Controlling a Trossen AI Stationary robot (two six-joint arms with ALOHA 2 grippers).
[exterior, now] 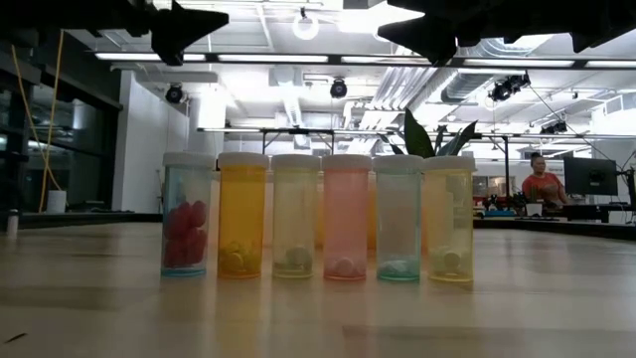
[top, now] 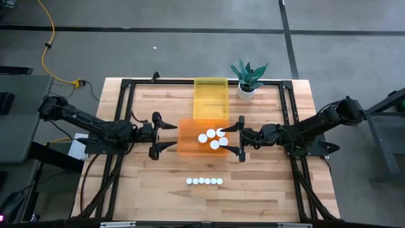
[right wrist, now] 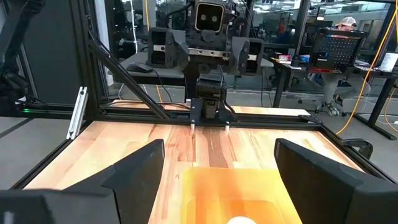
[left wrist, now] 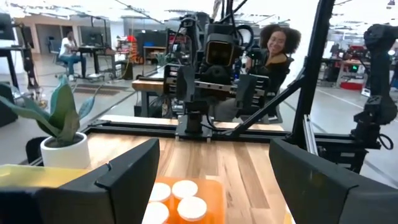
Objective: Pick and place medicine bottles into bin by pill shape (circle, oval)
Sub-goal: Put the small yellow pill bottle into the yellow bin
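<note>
While both arms hang level over the middle of the wooden surface (top: pixel 158 183), neither holds anything. The left gripper (top: pixel 166 135) sits just left of the orange bin (top: pixel 190 144) with its jaws spread wide and empty, pointing toward it. The right gripper (top: pixel 231 137) faces it from the other side, at the right edge of the same bin, its jaws likewise spread wide with nothing between them.

5 medicine bottles (top: pixel 212 138), seen from above as round white caps, stand clustered in the right part of the orange bin. The left wrist view catches 4 of those caps (left wrist: pixel 185 189) past the left gripper's own dark fingers (left wrist: pixel 127 180). The yellow bin (top: pixel 210 96) lies directly beyond the orange one, on the far side, touching or nearly touching it; I can see no bottles in it.

6 more bottles (top: pixel 204 181) stand in a tight straight row on the near part of the surface, well apart from both bins. In the low view this row (exterior: pixel 318 216) runs left to right as a clear bottle with red contents, an orange one, a pale yellow one, a pink one, a pale teal one and a yellow one, all upright and capped in white.

A potted plant (top: pixel 247 80) in a white pot stands at the far edge, just right of the yellow bin. A person (left wrist: pixel 275 53) sits beyond the frame in the left wrist view.
</note>
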